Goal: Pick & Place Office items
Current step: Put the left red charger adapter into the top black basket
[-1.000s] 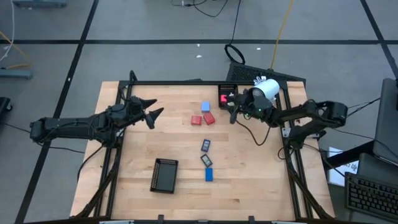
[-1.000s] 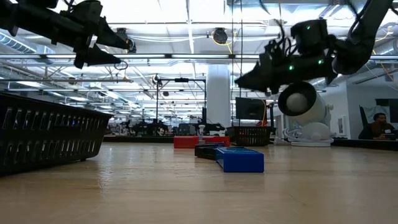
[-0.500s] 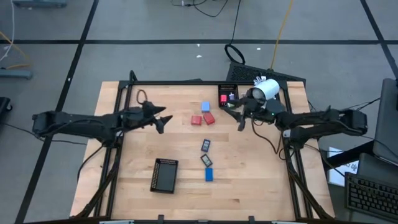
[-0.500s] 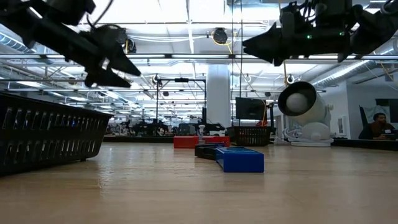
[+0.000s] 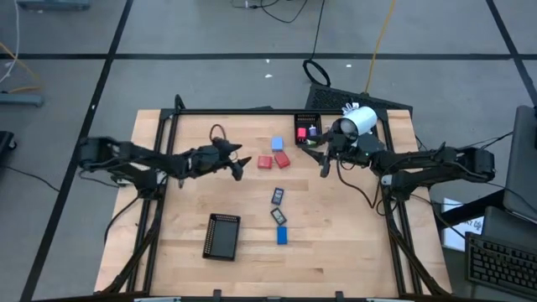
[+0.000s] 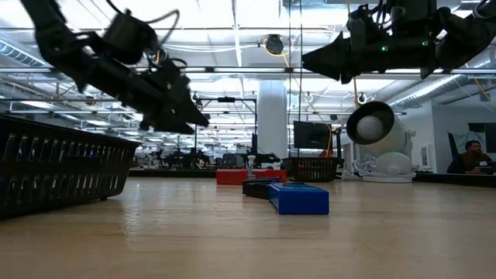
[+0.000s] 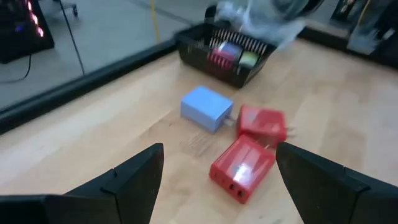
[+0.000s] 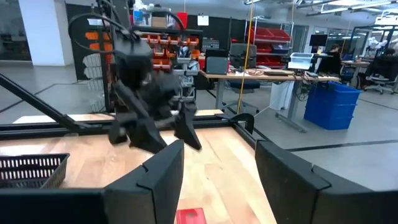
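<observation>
Office items: small hard-looking blocks lie loose on the pale wooden tabletop (image 5: 193, 201) — two red plastic blocks (image 7: 249, 152) touching, a light-blue rectangular block (image 7: 207, 107) just beside them, and nearer the front a dark flat rectangle (image 5: 277, 196), a second dark flat piece (image 5: 278, 216) and a blue flat rectangle (image 5: 282, 236).
Already stowed: pink, purple and green pieces sit inside the small black mesh tray (image 7: 227, 55) at the far edge (beside the white cylindrical device (image 5: 359, 121)).
Handling: likely light, rigid and smooth-sided, so they could skate on the wood if nudged; the flat rectangles lie low and offer little height to pinch.
Where to grip: across the short sides of a block; the two red ones touch, so the outer free faces seem the safer hold.
Left gripper (image 7: 217, 186): jaws wide apart, empty, hovering just short of the red blocks.
Right gripper (image 5: 323, 155): raised near the small tray, jaws partly apart, nothing between them.
Second tray: a black rectangular mesh tray (image 5: 222, 236) stands at the front left, well apart from the blocks.
</observation>
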Available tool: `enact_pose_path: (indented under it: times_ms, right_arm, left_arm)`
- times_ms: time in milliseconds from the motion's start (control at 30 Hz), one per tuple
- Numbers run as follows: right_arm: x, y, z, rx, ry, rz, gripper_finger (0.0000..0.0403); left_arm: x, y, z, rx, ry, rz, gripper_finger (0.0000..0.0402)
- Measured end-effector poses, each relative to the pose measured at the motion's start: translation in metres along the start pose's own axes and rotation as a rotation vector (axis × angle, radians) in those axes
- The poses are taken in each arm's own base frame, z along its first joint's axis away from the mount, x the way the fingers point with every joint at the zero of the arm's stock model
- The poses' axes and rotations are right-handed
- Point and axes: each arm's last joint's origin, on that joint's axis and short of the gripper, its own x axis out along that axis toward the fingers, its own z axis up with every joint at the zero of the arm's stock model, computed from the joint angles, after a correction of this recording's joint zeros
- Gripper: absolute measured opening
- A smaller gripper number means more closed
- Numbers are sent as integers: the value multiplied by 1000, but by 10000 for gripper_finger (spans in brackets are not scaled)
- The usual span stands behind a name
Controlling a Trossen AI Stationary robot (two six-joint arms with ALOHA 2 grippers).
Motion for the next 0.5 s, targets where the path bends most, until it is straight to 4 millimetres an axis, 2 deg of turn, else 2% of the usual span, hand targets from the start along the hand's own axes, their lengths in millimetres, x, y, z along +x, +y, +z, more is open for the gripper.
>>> enact_pose_path:
  times_ms: [100,233,367,500]
  right_arm:
    - [0,0,0,0,-2,0,190]
    - [0,0,0,0,-2,0,188]
    - [0,0,0,1,4,1,190]
    - [0,0,-2,10,16,3,189]
  left_arm:
    - [20,1,-2,10,58,20,308]
    - [49,-6,-1,25,129,-39,308]
    - [72,-13,-2,184,259,-98,308]
    - [85,-19,4,334,360,-107,308]
